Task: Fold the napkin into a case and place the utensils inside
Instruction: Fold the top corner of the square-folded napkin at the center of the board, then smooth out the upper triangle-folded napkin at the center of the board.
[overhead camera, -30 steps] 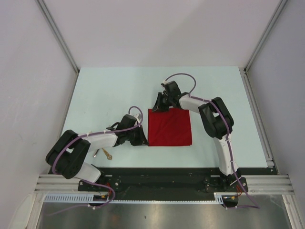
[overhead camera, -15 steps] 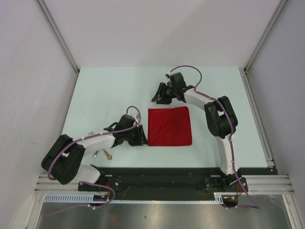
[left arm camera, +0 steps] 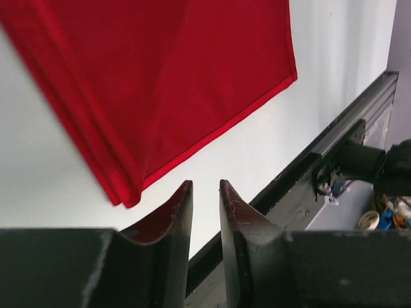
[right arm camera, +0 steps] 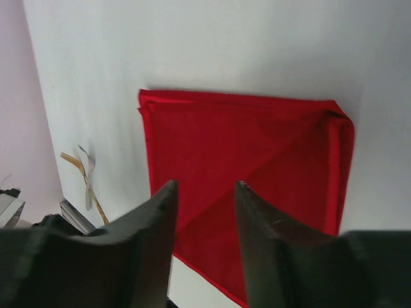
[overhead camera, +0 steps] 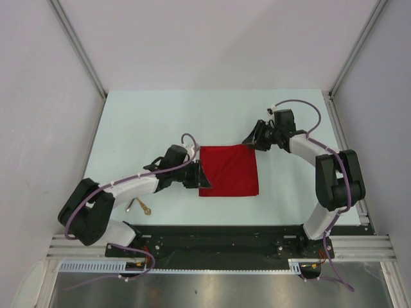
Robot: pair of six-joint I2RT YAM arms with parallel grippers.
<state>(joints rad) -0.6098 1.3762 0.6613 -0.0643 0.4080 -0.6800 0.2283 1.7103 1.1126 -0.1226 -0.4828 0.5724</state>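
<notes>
The napkin (overhead camera: 228, 169) is lying mid-counter (overhead camera: 141, 122), folded into a flat square. The left hand (overhead camera: 200, 174) is sitting at its left edge, narrowly parted and gripping nothing. The right hand (overhead camera: 252, 139) is hanging wider and empty off the far-right corner. The utensils (overhead camera: 140, 206) are lying outside the napkin, well to its left.
</notes>
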